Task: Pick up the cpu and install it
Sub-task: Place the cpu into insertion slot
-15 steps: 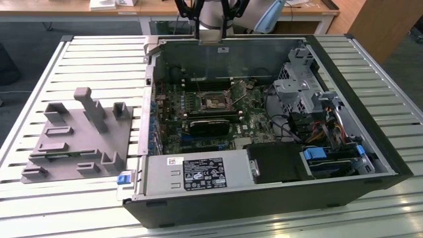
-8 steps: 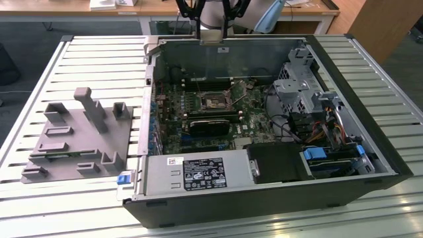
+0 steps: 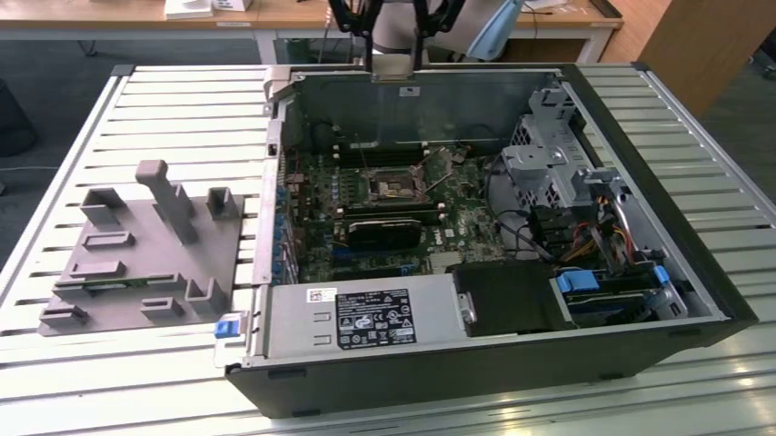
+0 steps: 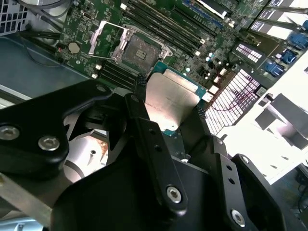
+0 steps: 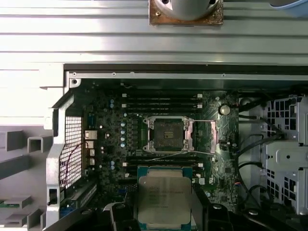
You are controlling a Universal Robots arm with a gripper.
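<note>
The cpu point(image 4: 171, 103), a flat square chip with a silvery top and a green edge, is pinched by two opposite sides between my black fingers point(image 4: 139, 86). My gripper point(image 4: 169, 100) is shut on it. In the first wrist view the cpu point(image 5: 163, 199) hangs above the motherboard, a short way off from the open socket point(image 5: 167, 134) and not over it. The socket's metal frame point(image 5: 207, 137) is flipped open to one side. In the exterior view my gripper point(image 3: 391, 32) is high over the case's far wall, and the socket point(image 3: 394, 186) lies below it inside the case.
The open computer case point(image 3: 485, 363) lies on a slatted metal table point(image 3: 182, 118). Inside are a power supply point(image 3: 363, 318), a drive cage point(image 3: 546, 163), cables point(image 3: 588, 241) and memory slots point(image 5: 161, 101). A grey plastic fixture point(image 3: 145, 245) with upright posts stands at the exterior view's left.
</note>
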